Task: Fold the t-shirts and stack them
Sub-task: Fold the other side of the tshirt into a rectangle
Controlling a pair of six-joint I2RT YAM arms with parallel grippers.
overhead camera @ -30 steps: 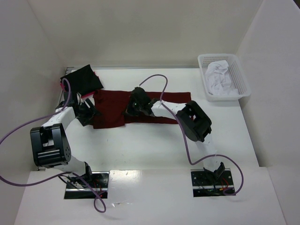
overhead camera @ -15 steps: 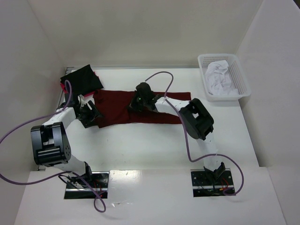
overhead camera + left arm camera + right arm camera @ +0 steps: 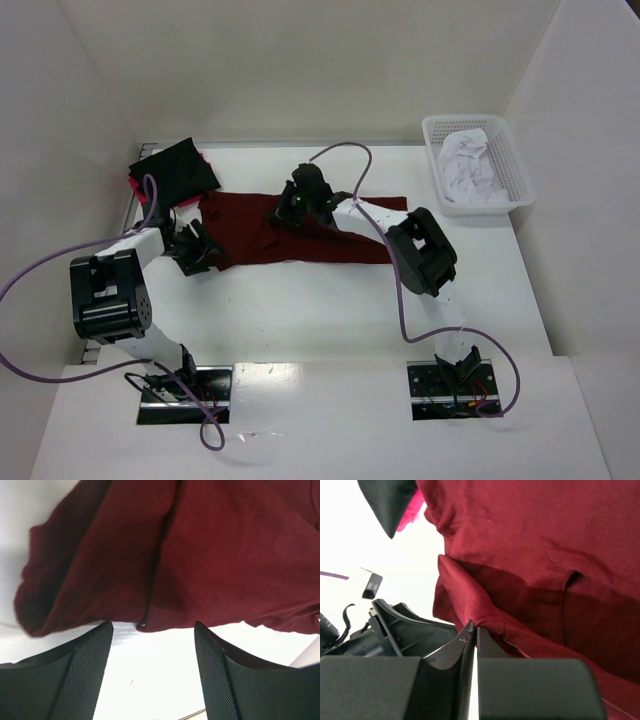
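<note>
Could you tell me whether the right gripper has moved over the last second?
Yes; the right gripper moved toward the back wall, away from its base plate.

A white plastic mesh basket [image 3: 517,168] sits at the far right corner of the flat white table [image 3: 300,310]. Crumpled white cloth [image 3: 468,165] lies inside the basket, heaped toward its far end.

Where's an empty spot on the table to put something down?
The wide strip of table in front of the maroon t-shirt is bare, and so is the gap between it and the white basket. Back left is crowded: black folded shirt, left gripper.
</note>
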